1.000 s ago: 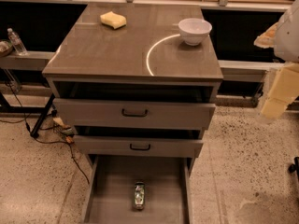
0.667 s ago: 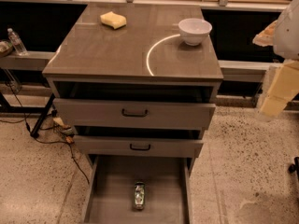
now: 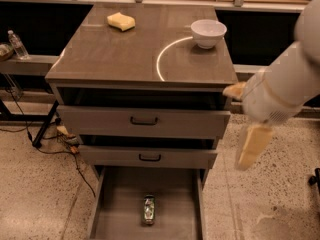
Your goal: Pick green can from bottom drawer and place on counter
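Observation:
The green can (image 3: 149,209) lies on its side on the flat grey floor of the open bottom drawer (image 3: 117,204), near the middle. The counter (image 3: 125,54) is the glossy grey-brown cabinet top with a thin white arc. My gripper (image 3: 251,148) hangs at the end of the white arm, to the right of the cabinet at the height of the two upper drawers. It is well above and to the right of the can and holds nothing that I can see.
A white bowl (image 3: 208,32) and a yellow sponge (image 3: 121,21) sit at the back of the counter. The two upper drawers (image 3: 144,120) stand slightly open. A clear water bottle (image 3: 18,44) stands on the left ledge. Cables (image 3: 60,144) lie on the floor to the left.
The arm and gripper have swung in from the right edge, leftward toward the cabinet's right side. The can, bowl and sponge have not moved.

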Robot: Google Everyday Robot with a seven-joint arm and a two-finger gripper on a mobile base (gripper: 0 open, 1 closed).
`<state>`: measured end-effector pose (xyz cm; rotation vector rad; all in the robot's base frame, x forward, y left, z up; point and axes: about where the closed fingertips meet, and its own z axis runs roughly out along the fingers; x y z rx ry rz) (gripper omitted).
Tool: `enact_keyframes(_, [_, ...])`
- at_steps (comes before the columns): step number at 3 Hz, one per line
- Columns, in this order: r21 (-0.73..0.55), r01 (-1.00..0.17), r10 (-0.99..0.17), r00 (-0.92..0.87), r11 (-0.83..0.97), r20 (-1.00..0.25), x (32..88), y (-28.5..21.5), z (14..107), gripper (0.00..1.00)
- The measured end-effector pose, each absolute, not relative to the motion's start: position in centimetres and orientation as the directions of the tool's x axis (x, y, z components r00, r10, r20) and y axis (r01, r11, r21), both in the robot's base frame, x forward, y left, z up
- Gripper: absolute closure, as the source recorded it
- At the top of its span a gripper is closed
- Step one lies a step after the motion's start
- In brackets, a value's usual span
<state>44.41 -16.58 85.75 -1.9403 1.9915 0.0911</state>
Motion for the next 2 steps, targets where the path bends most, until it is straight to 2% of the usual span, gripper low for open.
enact_keyframes(1, [-0.104, -0.994, -0.943, 0.062, -0.03, -0.326, 43.1, -14.61, 76.54, 0.0])
enact_keyframes(2, [-0.104, -0.994, -0.943, 0.062, -0.03, -0.326, 43.1, -14.61, 76.54, 0.0])
